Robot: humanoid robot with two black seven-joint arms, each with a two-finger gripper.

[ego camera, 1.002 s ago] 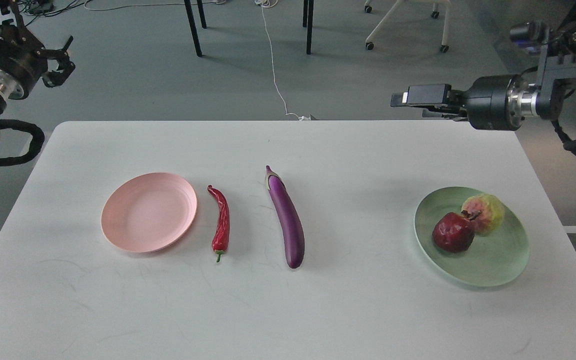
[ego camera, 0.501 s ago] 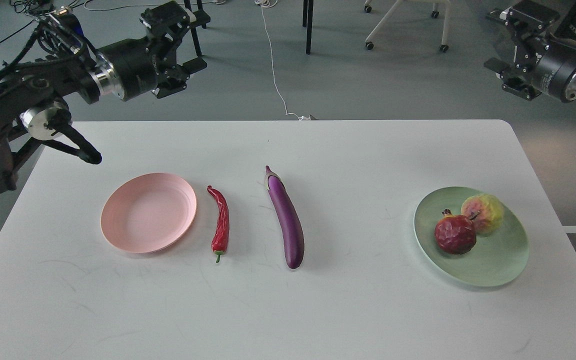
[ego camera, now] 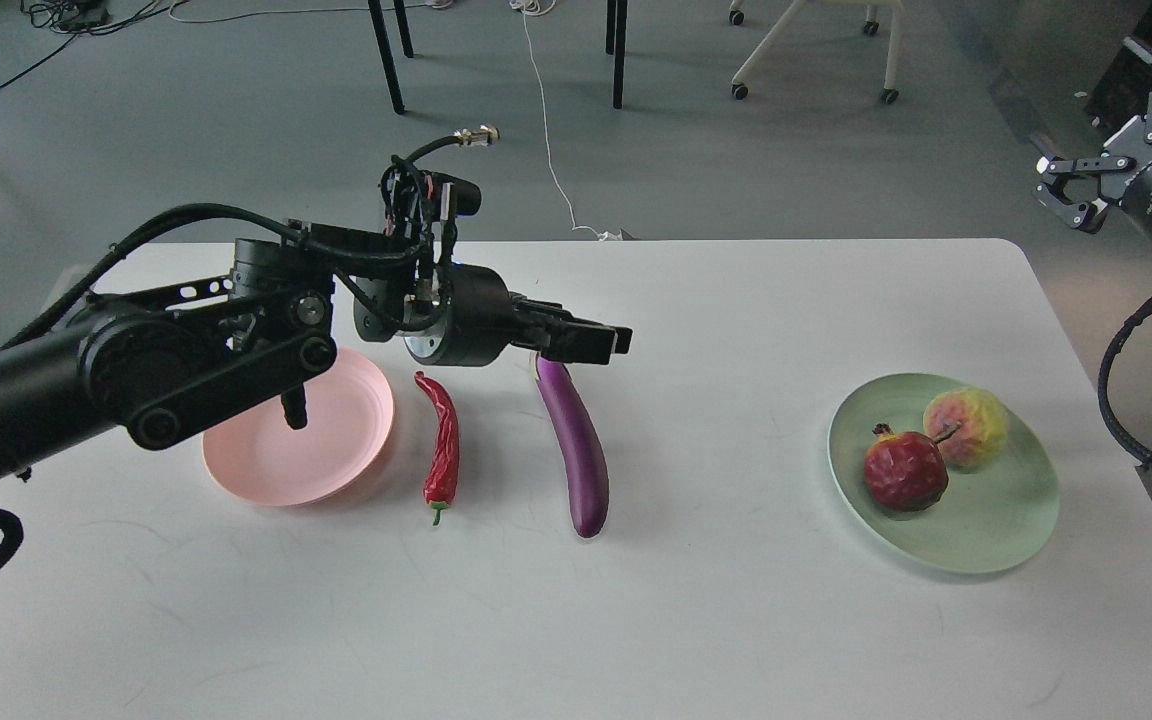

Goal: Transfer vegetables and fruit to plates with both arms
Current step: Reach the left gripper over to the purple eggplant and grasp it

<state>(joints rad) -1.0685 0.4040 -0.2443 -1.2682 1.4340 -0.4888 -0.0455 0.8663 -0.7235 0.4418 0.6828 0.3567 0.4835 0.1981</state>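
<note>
The purple eggplant (ego camera: 578,455) and the red chili pepper (ego camera: 443,445) lie side by side on the white table, right of the pink plate (ego camera: 271,470), which holds nothing. My left arm reaches over that plate; my left gripper (ego camera: 604,342) hovers well above the eggplant's capped far end, seen side-on, so its fingers cannot be told apart. The dark red pomegranate (ego camera: 904,470) and the yellow-green fruit (ego camera: 971,425) sit touching on the pale green plate (ego camera: 996,525) at the right. My right gripper (ego camera: 1068,190) is open and empty, raised beyond the table's far right corner.
The white table (ego camera: 736,620) has rounded corners. Beyond its far edge are the grey floor, a white cable (ego camera: 551,170), black table legs (ego camera: 618,60) and a wheeled chair base (ego camera: 806,60). My left forearm (ego camera: 136,375) hangs over the table's left side.
My left arm has swung in from the far left, over the pink plate, to above the eggplant's cap. My right gripper has drawn back to the right. The pomegranate has turned slightly.
</note>
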